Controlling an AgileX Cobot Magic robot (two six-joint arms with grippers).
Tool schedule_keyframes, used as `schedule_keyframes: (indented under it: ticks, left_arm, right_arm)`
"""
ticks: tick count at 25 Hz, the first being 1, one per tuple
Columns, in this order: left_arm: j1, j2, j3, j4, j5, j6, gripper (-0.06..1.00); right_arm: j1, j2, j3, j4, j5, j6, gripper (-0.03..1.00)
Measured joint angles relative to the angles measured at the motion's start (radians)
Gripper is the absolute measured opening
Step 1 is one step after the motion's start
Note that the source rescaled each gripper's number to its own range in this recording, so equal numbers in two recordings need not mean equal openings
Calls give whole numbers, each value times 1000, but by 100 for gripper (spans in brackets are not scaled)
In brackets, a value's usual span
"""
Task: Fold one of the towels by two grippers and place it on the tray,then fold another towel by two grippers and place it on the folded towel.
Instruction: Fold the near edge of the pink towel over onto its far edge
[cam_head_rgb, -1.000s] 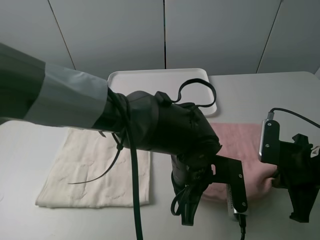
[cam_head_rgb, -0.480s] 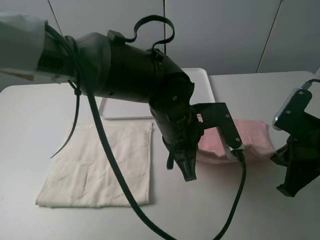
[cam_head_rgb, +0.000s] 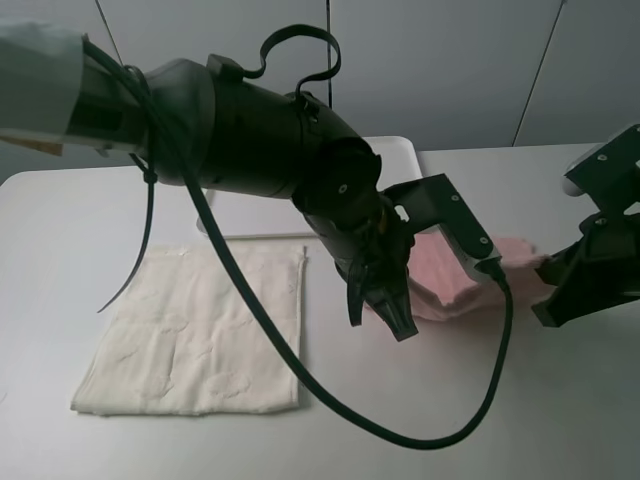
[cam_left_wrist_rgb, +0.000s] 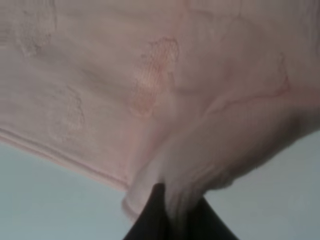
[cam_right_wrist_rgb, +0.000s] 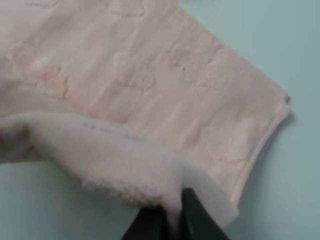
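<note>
**Both grippers clamped on pink towel**

Left gripper (cam_head_rgb: 398, 322) and right gripper (cam_head_rgb: 556, 300) each pinch an edge of the pink towel (cam_head_rgb: 452, 282), which is bunched between them, right of the flat cream towel (cam_head_rgb: 200, 330). The white tray (cam_head_rgb: 398, 160) sits behind, mostly hidden by the left arm.

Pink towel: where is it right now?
In the high view the pink towel is right of the cream towel, pinched by left gripper and right gripper.
</note>
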Motion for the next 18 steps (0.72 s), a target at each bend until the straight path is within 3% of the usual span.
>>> schedule_keyframes:
  ticks: [7,18]
  left_arm:
    - [22,0,0,137,-35,-194,0]
    - [104,59,-31,154,-48,-235,0]
  right_arm:
    - [0,133,-60,0,-32,142,0]
    - [-2,282,-178,-4,-94,215,0]
